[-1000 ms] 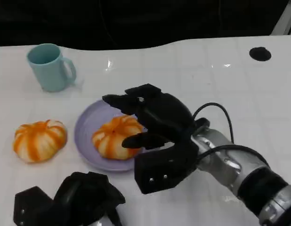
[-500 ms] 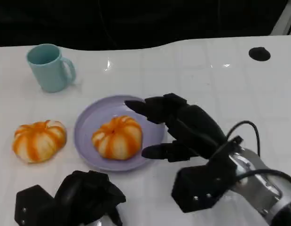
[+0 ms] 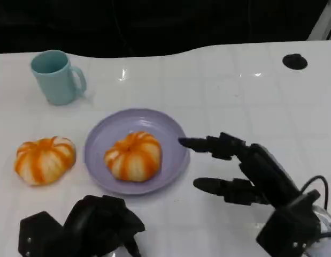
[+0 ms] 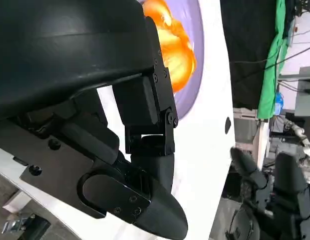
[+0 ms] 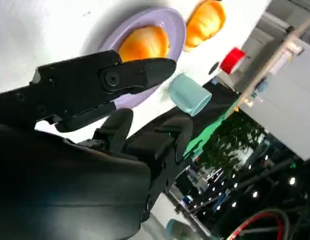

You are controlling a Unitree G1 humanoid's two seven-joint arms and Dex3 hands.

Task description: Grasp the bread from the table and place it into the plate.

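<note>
An orange-and-white striped bread (image 3: 133, 155) lies in the lavender plate (image 3: 176, 147) at the table's middle; it also shows as the bread (image 5: 143, 43) in the plate (image 5: 176, 27) and as the bread (image 4: 171, 46). A second bread (image 3: 44, 159) sits on the table left of the plate, also the second bread (image 5: 207, 21). My right hand (image 3: 244, 170) hovers just right of the plate, fingers spread, holding nothing. My left hand (image 3: 85, 230) hovers near the front edge, fingers curled in with nothing in them.
A light-blue mug (image 3: 57, 76) stands at the back left, and the mug (image 5: 189, 94) shows beyond the plate. A small black round disc (image 3: 295, 61) lies at the far right back. White table (image 3: 235, 101) stretches behind and right of the plate.
My right hand has drawn back from the bread in the plate, to the right and toward me, fingers spread. The left hand stays put.
</note>
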